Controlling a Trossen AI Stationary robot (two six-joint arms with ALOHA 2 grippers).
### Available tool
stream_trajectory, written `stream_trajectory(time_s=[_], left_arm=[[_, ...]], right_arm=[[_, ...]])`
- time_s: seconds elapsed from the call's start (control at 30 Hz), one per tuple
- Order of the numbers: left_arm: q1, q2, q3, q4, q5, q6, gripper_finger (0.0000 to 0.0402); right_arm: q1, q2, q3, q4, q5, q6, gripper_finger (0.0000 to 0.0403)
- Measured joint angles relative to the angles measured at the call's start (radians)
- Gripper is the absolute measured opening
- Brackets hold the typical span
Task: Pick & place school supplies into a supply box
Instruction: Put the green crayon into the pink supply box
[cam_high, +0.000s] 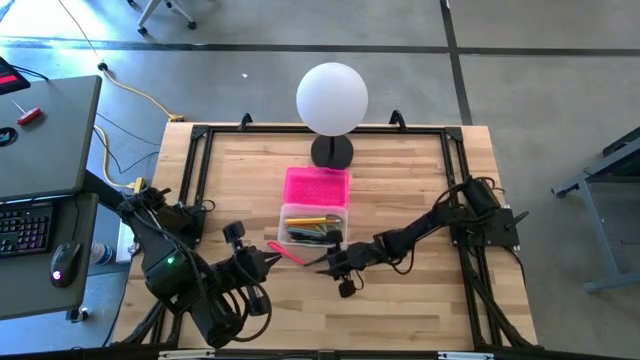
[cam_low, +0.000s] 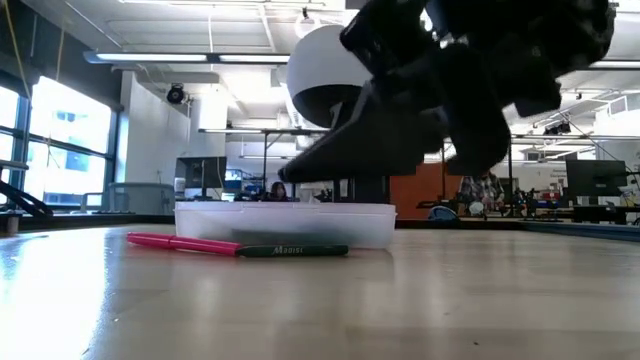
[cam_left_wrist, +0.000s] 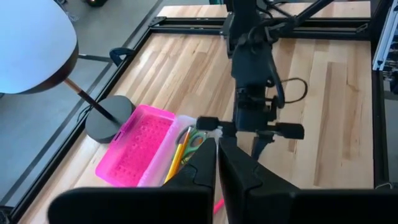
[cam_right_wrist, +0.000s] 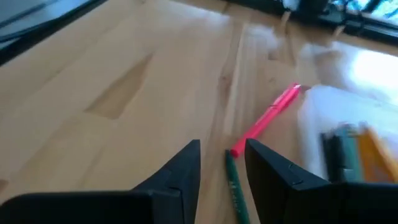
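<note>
The green pen (cam_right_wrist: 235, 186) lies flat on the desk (cam_high: 420, 180) just in front of the supply box (cam_high: 313, 225), end to end with the pink pen (cam_right_wrist: 266, 119); together they make one slanted line along the box's near side. In my right wrist view the green pen's shaft runs straight into the gap of my right gripper (cam_right_wrist: 222, 163), whose fingers stand apart and hold nothing. So its long axis points along my reach rather than across my fingers, and I judge I can pinch it without turning the wrist.

My right gripper sits close beside the box's near corner, nearer the green pen. My left gripper (cam_left_wrist: 216, 163) hovers on the other side of the box's near edge, closer to the pink pen; its fingers are nearly together, with nothing between them.

Count: two pens loose on the desk. One box, its pink lid (cam_high: 317, 186) lying off just behind it, toward the globe lamp (cam_high: 332, 98). Inside are several pencils and what look like green-handled scissors (cam_left_wrist: 198, 140); I cannot count them.
</note>
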Motion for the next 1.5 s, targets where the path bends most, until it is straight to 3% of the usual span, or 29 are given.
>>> stream_trajectory(time_s=[0.27,0.53,0.73,0.97,1.13,1.33,1.5], left_arm=[[0.0,0.0,0.0,0.002,-0.001,0.0,0.0051],[0.0,0.001,0.0,0.001,0.0,0.001,0.0051],[0.0,0.001,0.0,0.001,0.0,0.004,0.0051],[0.0,0.001,0.0,0.0,0.0,0.004,0.0051],[0.0,0.001,0.0,0.001,0.001,0.004,0.0051],[0.0,0.001,0.0,0.0,0.022,0.004,0.0051],[0.0,0.001,0.0,0.0,0.025,0.004,0.0051]], right_arm=[[-0.028,0.115,0.006,0.043,0.02,0.042,0.0106],[-0.07,0.12,0.009,-0.007,0.012,0.058,0.0099],[-0.081,0.118,0.011,-0.042,-0.045,0.049,0.0073],[-0.073,0.118,0.01,-0.013,-0.043,0.02,0.0009],[-0.072,0.114,0.006,0.059,-0.044,0.031,0.002],[-0.056,0.01,0.007,0.001,-0.001,0.012,0.0007],[-0.079,-0.07,0.009,-0.056,0.173,-0.108,0.0012]])
